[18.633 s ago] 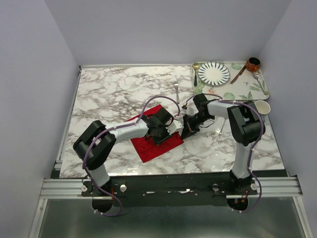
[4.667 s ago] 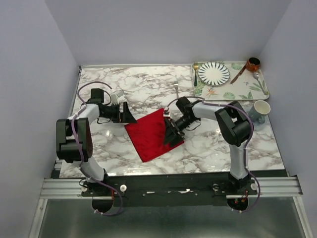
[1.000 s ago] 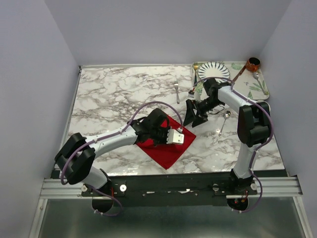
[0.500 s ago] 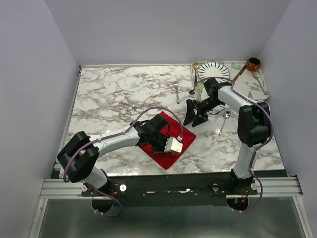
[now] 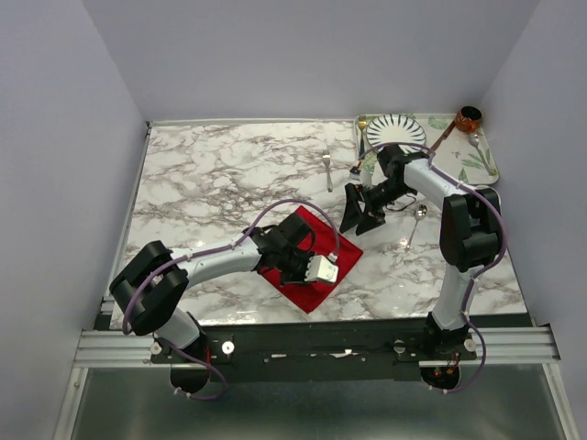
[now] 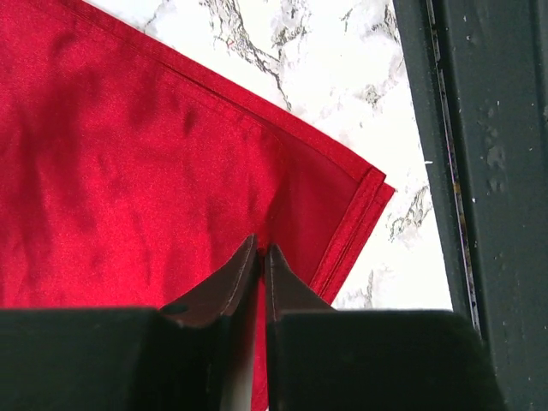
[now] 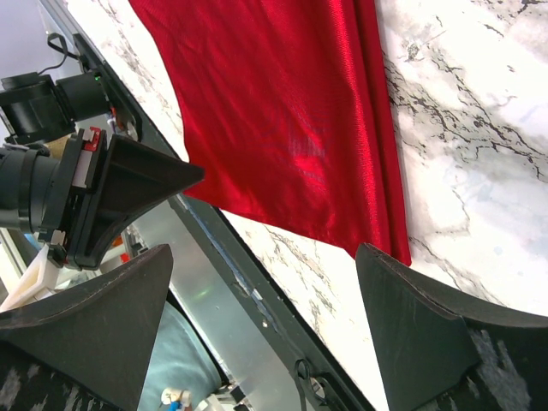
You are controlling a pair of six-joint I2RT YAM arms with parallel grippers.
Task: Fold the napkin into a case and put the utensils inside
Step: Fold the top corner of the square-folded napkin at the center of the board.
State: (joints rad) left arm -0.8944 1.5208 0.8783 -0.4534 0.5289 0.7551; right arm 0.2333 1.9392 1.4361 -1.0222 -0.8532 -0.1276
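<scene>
Napkin [image 5: 309, 295]: deep red, lying flat on the marble table [image 5: 211, 174], near the front edge and a little right of centre. It sits cornerwise, one point toward the arm bases. The left wrist view shows the cloth [image 6: 128, 171] doubled, with two hemmed edges stacked at the near corner. A shallow crease runs up from that area. Not a narrow pocket; nothing lies on it or in it.

Left gripper [image 6: 259, 255]: down on the napkin, just in from the near corner. Fingers almost pressed together, only a thin slit between them, tips against the fabric. Cannot tell whether a fold of cloth is nipped in the slit.

Right gripper [image 5: 359, 218]: just off the napkin's far right side, above bare marble. Fingers spread wide, nothing between them. Its wrist camera looks down across the cloth [image 7: 282, 111] toward the table's front rail.

Utensils: silver fork [image 5: 326, 168] on the marble beyond the napkin, apart from it, lying roughly front to back. Silver spoon [image 5: 413, 225] on the marble to the right of the right gripper, apart from the cloth.

Far right corner: patterned tray [image 5: 463, 165] holding a striped plate [image 5: 396, 128], partly behind the right arm, and a brown bowl [image 5: 469, 117].
</scene>
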